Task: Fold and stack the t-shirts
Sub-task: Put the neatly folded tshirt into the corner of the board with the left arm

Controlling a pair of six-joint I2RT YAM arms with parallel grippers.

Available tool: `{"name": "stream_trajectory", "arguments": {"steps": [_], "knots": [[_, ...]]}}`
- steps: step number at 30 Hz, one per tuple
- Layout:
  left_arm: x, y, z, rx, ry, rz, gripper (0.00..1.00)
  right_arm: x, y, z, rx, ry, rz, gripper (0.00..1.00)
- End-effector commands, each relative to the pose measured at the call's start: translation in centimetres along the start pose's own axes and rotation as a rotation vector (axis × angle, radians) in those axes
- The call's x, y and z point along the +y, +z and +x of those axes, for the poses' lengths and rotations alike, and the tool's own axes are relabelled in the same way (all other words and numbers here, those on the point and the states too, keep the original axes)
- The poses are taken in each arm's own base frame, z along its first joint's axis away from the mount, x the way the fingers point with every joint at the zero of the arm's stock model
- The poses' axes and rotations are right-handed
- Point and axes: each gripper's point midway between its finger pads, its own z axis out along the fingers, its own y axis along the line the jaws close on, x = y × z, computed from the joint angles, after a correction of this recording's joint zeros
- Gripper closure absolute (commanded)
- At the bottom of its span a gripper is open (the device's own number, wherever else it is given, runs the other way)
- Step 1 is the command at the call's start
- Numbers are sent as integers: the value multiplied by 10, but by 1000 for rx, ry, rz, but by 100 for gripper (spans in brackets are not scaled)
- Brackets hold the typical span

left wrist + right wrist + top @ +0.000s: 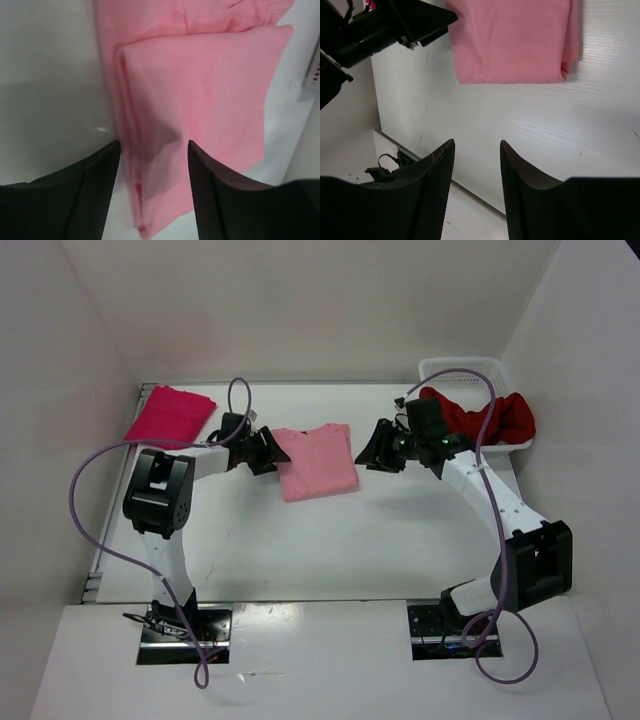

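Left end effector (271, 453), right end effector (376, 458) apart (both), flanking light pink t-shirt (320, 462); basket (460, 364) far right.

Your light pink t-shirt (200, 90): soft matt cloth. Table (530, 130): smooth, faintly glossy. Left gripper (153, 145): matt black, fine-textured.

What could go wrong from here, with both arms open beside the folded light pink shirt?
1. The left jaws stand open over the layered edge of the light pink shirt; a grab there might catch only some layers and spoil the fold.
2. Its layers are not flush, so carrying it to the bright pink shirt may let it fall open.
3. The dark red shirt lies bunched over the basket rim; pulling could drag the basket.
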Motion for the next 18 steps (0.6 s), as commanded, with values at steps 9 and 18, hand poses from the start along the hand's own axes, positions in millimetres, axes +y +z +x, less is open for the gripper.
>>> {"name": "stream_trajectory", "arguments": {"steps": [9,18], "knots": [[-53,50,25,90,86,52,88,9,-16,-15,-86,-1,-67,52],[-169,-22,-132,-212,181,227,98,-6,-18,-29,-103,22,-52,52]]}}
